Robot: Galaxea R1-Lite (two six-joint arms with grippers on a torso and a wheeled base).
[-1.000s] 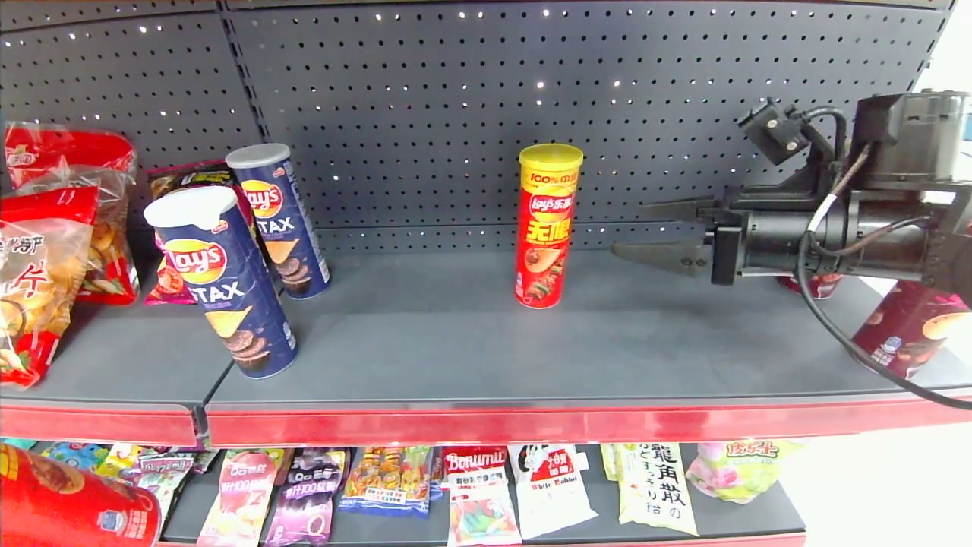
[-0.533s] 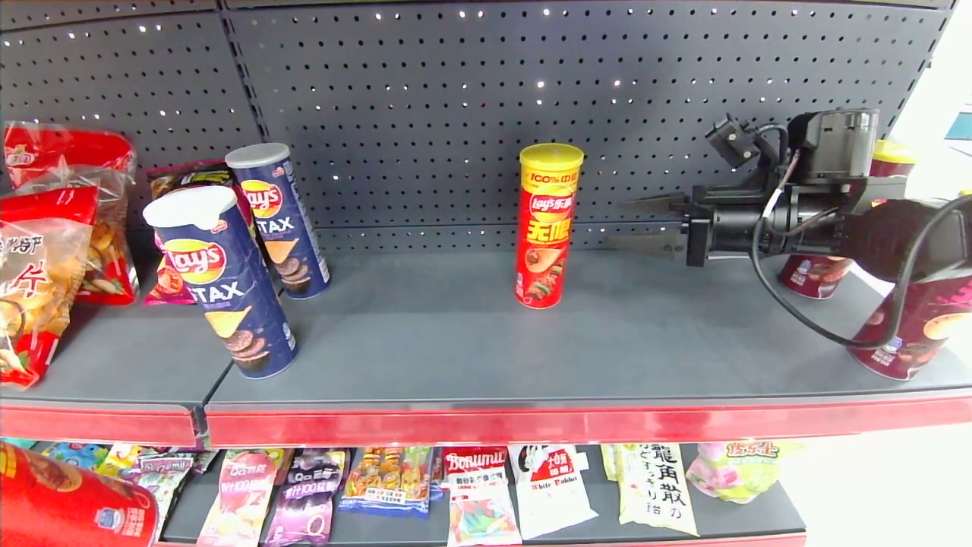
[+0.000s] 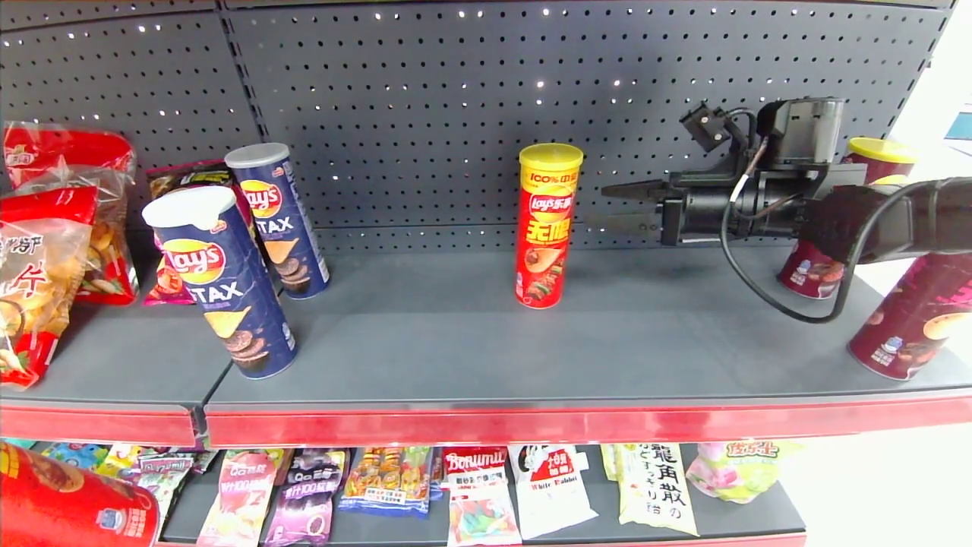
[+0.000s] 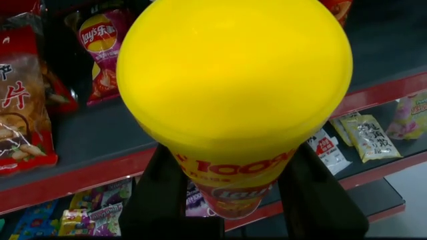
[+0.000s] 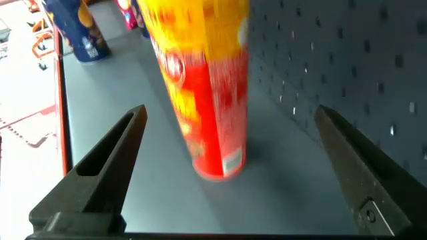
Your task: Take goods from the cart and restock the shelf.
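A red chip can with a yellow lid [image 3: 548, 228] stands upright mid-shelf, close to the pegboard. My right gripper [image 3: 607, 207] hovers open just to its right at mid-can height, fingers pointing at it and apart from it. In the right wrist view the same can [image 5: 207, 100] stands ahead between the spread fingers [image 5: 100, 173]. My left gripper [image 4: 233, 160] is shut on another red can with a yellow lid [image 4: 233, 73], held below the shelf's front edge. That can shows at the head view's lower left corner [image 3: 68, 505].
Two blue cans [image 3: 220, 281] [image 3: 277, 216] stand left of centre, with snack bags [image 3: 45, 251] beyond them. Maroon cans [image 3: 907, 319] [image 3: 816, 266] stand at the right end under my right arm. The shelf has a red front lip [image 3: 531, 422]; the lower shelf holds several candy bags [image 3: 478, 494].
My right gripper has moved left and deeper over the shelf, closing on the red can, and stayed open. The can and the left arm have not moved.
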